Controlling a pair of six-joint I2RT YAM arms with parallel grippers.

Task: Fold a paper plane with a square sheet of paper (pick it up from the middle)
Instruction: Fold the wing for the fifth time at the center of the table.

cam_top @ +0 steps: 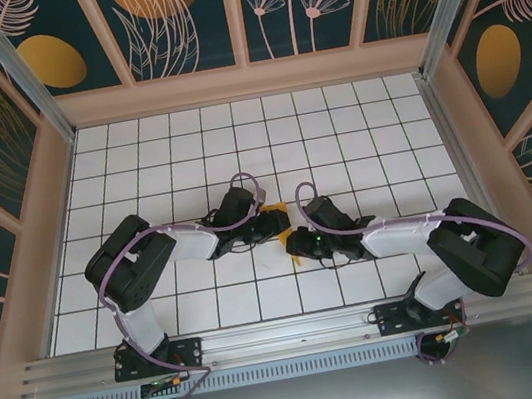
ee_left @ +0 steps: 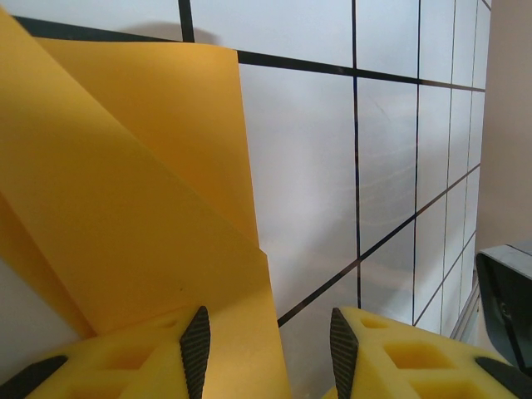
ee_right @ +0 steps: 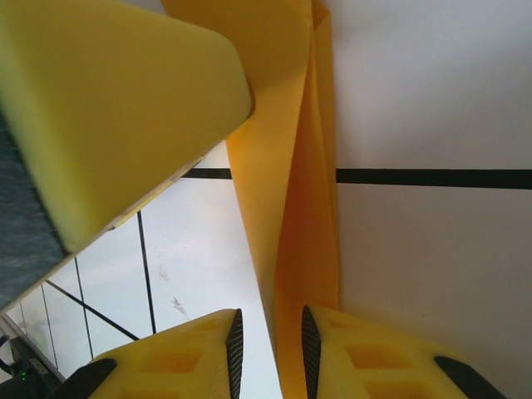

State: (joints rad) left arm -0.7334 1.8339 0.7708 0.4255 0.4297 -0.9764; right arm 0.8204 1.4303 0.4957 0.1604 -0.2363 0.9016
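Paper (ee_left: 125,191) like this is feather-light, thin and limp. It will sag wherever nothing backs it, slide on the smooth table (ee_left: 391,125), and take a stray crease if I squeeze carelessly, though I judge it tough enough for a soft pinch. It is a part-folded, layered piece sitting between my two grippers, partly lifted off the table. My left gripper (ee_left: 270,349) is open: a flap lies against one pad (ee_left: 197,349) and runs up and away ahead of it, while the other pad (ee_left: 342,349) stands apart with bare table showing between. My right gripper (ee_right: 271,345) has its jaws nearly together around a narrow folded strip standing on edge. The strip touches one pad (ee_right: 308,345), but a sliver of table shows beside the other, so I call it not yet clamped. I would take hold on the doubled layers near the crease, where it is stiffest, and close gently with flat pads.
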